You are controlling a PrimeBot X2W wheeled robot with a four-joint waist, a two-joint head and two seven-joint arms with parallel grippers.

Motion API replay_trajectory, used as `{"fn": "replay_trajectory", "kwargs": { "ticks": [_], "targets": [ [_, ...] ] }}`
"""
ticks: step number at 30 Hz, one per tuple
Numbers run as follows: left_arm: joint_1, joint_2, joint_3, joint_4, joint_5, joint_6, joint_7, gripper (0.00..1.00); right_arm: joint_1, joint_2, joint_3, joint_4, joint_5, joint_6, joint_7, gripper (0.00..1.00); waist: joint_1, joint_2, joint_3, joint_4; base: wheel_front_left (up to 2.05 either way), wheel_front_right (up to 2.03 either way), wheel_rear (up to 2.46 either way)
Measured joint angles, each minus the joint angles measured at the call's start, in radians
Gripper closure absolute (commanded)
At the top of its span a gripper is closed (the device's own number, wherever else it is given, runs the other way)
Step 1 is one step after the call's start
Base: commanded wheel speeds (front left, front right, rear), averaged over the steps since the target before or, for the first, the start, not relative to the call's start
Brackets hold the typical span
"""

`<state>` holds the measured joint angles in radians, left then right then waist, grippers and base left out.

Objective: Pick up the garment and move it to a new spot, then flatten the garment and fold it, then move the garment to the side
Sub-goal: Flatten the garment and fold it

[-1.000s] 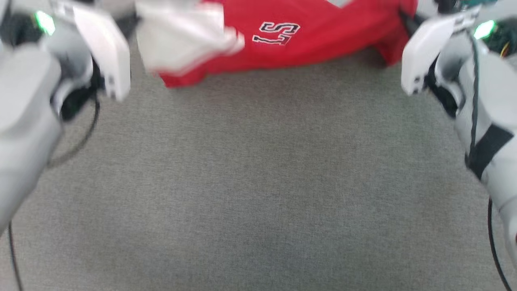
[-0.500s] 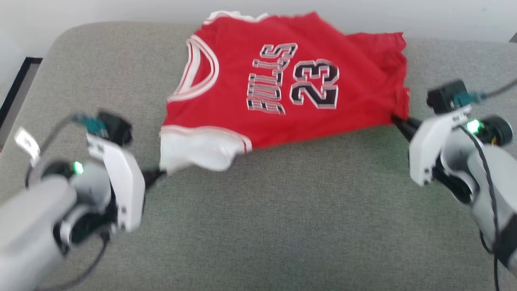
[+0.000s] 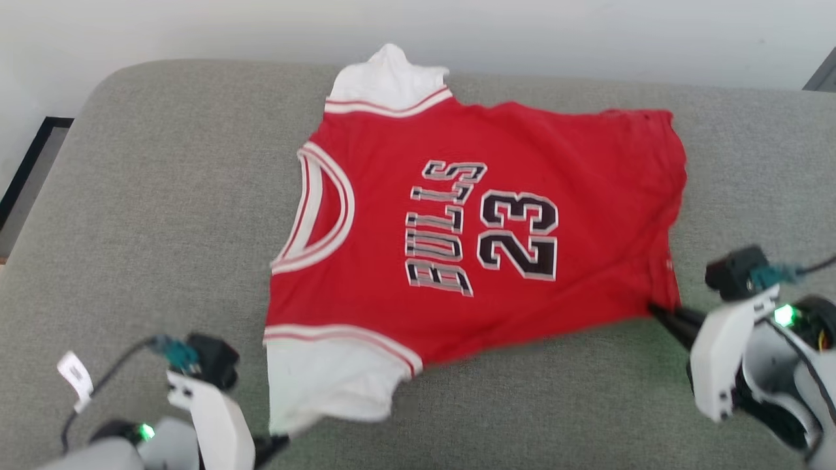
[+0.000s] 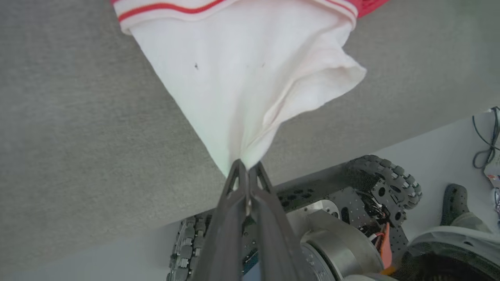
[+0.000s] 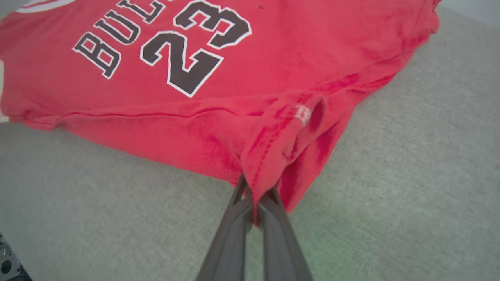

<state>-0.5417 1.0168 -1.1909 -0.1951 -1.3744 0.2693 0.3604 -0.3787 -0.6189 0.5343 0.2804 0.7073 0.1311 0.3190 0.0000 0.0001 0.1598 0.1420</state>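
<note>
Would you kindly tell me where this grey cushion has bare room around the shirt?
Bare cushion lies left of the garment, and along the near edge between left hand and right hand. Crowded at both near corners, where those hands pinch sleeve and hem.

I am pulling the garment (image 3: 457,228) toward the front edge of the grey cushion (image 3: 163,196), and it is opening out flatter on the cushion. Its far white sleeve (image 3: 388,81) is coming into sight near the cushion's back edge. My left gripper (image 3: 279,442) and right gripper (image 3: 655,309) are drawing nearer the cushion's front edge. My head camera is moving too, so the view is shifting.
</note>
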Motion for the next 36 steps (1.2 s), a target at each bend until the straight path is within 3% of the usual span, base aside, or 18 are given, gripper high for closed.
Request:
{"fn": "replay_trajectory", "kwargs": {
  "ticks": [10, 24, 30, 36],
  "targets": [
    [0.124, 0.03, -0.036, -0.112, -0.052, 0.082, -0.008, 1.0, 0.275, -0.04, -0.142, -0.221, -0.011, 0.0, 0.078, 1.0, 0.0, 0.0, 0.003, -0.009, 0.0, 0.0, 0.0],
    [-0.025, 0.157, 0.072, -0.158, 0.032, 0.088, -0.02, 1.0, 0.413, 0.104, -0.362, -0.404, -0.089, 0.0, 0.077, 1.0, 0.0001, 0.0, 0.041, -0.035, 0.0, 0.0, 0.0],
    [-0.181, 0.163, 0.124, -0.085, 0.14, 0.014, 0.018, 1.0, 0.383, 0.186, -0.432, -0.444, -0.157, 0.0, 0.087, 1.0, 0.0, 0.0, 0.066, -0.053, 0.0, 0.0, 0.0],
    [-0.378, 0.043, 0.144, 0.128, 0.257, -0.121, 0.067, 1.0, 0.261, 0.255, -0.479, -0.424, -0.246, 0.0, 0.125, 1.0, 0.0, 0.0, 0.112, -0.073, 0.0, 0.0, 0.0]
  ]
}}
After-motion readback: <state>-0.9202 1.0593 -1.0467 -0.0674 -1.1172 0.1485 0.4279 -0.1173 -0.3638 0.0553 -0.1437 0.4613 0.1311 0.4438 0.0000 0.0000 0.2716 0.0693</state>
